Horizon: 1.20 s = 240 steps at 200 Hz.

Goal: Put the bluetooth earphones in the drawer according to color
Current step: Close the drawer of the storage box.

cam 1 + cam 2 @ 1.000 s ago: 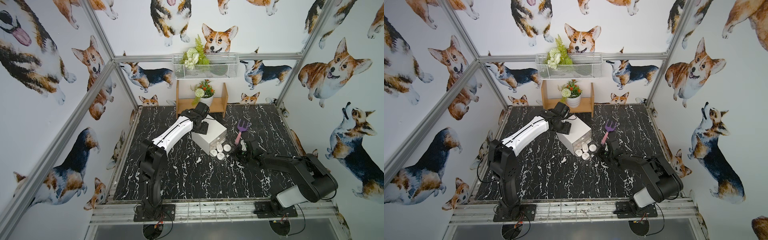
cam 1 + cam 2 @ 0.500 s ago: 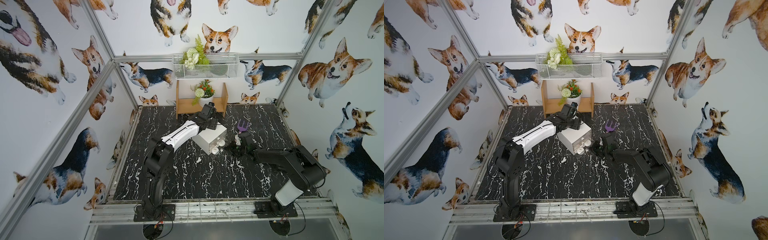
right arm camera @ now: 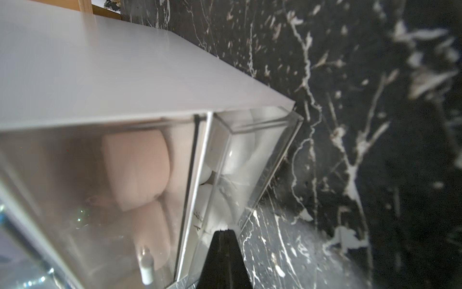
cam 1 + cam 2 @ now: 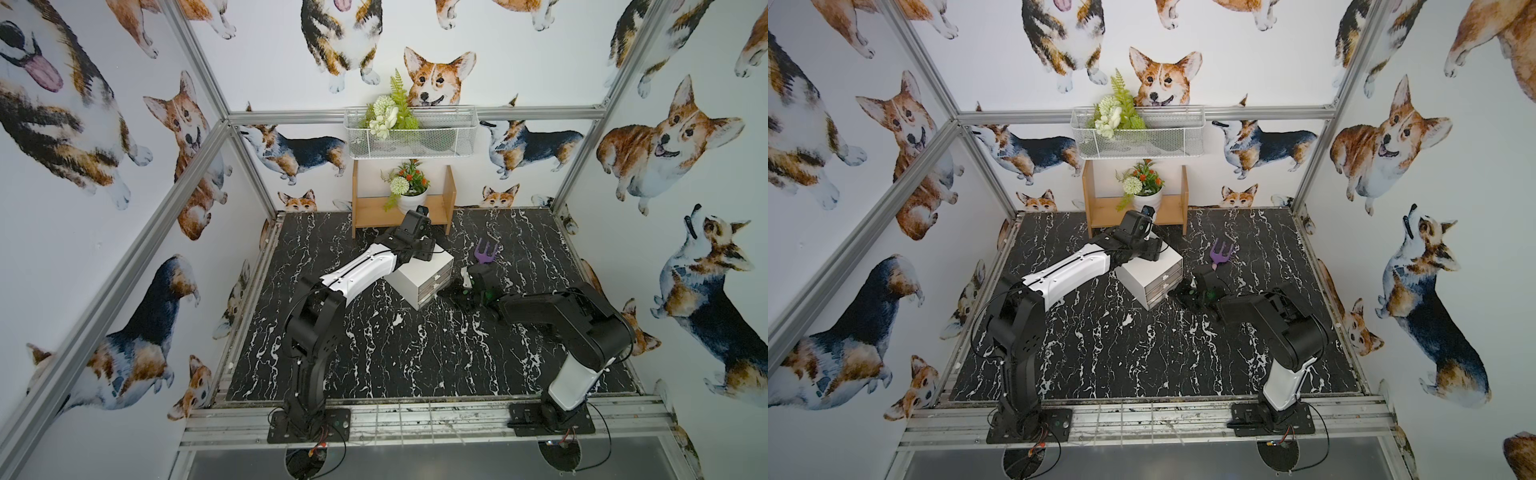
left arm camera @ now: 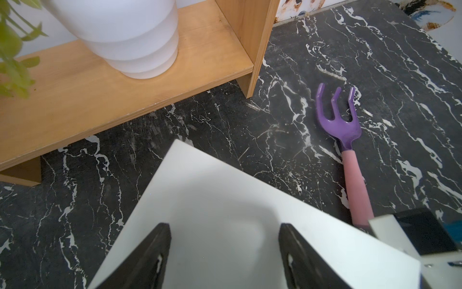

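Observation:
The drawer (image 4: 417, 277) (image 4: 1144, 275) is a small white cabinet in the middle of the black marbled table. My left gripper (image 5: 225, 240) (image 4: 427, 252) stands open just over the cabinet's white top, with nothing between its fingers (image 5: 160, 252). My right gripper (image 3: 223, 236) (image 4: 448, 291) is shut, its tip against the clear front of the lowest tray. Through the clear fronts in the right wrist view I see pale pink bluetooth earphones (image 3: 138, 165) in one tray and white ones (image 3: 237, 155) in the lowest tray. In both top views the trays look pushed in.
A purple-and-pink toy fork (image 4: 486, 255) (image 5: 346, 140) lies on the table right of the cabinet. Behind it stands a wooden shelf (image 4: 365, 214) (image 5: 120, 97) with a white flower pot (image 4: 409, 201) (image 5: 130, 37). A wire basket (image 4: 440, 139) hangs on the back wall.
The lowest tray with the white cases stood pulled out; my shut right gripper has pushed it into the cabinet. My left arm has shifted further along the cabinet top, jaws unchanged.

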Motion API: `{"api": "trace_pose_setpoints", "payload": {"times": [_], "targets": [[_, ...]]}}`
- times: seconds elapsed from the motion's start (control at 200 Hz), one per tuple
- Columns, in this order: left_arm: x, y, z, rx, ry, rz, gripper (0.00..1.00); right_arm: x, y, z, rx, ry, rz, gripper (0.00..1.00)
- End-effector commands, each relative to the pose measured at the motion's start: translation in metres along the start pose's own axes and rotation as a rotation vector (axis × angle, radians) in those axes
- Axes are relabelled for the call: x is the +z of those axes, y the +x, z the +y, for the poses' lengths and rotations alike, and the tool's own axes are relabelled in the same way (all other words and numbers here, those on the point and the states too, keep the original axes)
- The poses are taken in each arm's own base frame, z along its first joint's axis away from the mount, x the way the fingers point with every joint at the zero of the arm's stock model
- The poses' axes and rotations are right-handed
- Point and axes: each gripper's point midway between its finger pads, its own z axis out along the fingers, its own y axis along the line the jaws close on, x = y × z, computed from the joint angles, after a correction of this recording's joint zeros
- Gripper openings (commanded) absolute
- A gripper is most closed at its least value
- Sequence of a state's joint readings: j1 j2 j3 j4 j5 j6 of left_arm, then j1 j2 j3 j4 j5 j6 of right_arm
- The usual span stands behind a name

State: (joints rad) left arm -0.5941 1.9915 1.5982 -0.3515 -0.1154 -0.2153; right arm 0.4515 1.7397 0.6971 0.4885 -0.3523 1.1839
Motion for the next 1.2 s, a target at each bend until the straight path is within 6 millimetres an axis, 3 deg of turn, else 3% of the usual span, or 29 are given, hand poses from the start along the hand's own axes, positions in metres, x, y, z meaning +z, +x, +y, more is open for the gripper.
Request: {"api": "trace_pose_setpoints", "payload": {"times": [0.0, 0.531, 0.711, 0.851, 0.991, 1.081, 1.196], "targets": [[-0.027, 0.169, 0.007, -0.037, 0.003, 0.680, 0.73, 0.002, -0.003, 0.017, 0.046, -0.093, -0.016, 0.00], [-0.030, 0.173, 0.007, -0.037, 0.005, 0.687, 0.73, 0.006, 0.003, 0.022, 0.152, -0.223, -0.009, 0.00], [-0.032, 0.172, 0.009, -0.033, -0.008, 0.685, 0.73, -0.008, 0.005, 0.011, 0.124, -0.144, -0.028, 0.00], [-0.034, 0.166, 0.009, -0.025, -0.007, 0.678, 0.73, -0.042, -0.002, 0.011, 0.016, 0.002, -0.087, 0.07], [-0.037, 0.149, 0.011, -0.019, -0.023, 0.638, 0.74, -0.098, -0.017, 0.035, -0.109, 0.039, -0.188, 0.15], [-0.048, 0.117, 0.015, -0.009, -0.051, 0.554, 0.75, -0.130, -0.026, 0.047, -0.212, 0.072, -0.246, 0.22], [-0.084, 0.052, 0.015, -0.007, -0.052, 0.343, 0.76, -0.165, -0.035, 0.050, -0.342, 0.160, -0.310, 0.30]]}}
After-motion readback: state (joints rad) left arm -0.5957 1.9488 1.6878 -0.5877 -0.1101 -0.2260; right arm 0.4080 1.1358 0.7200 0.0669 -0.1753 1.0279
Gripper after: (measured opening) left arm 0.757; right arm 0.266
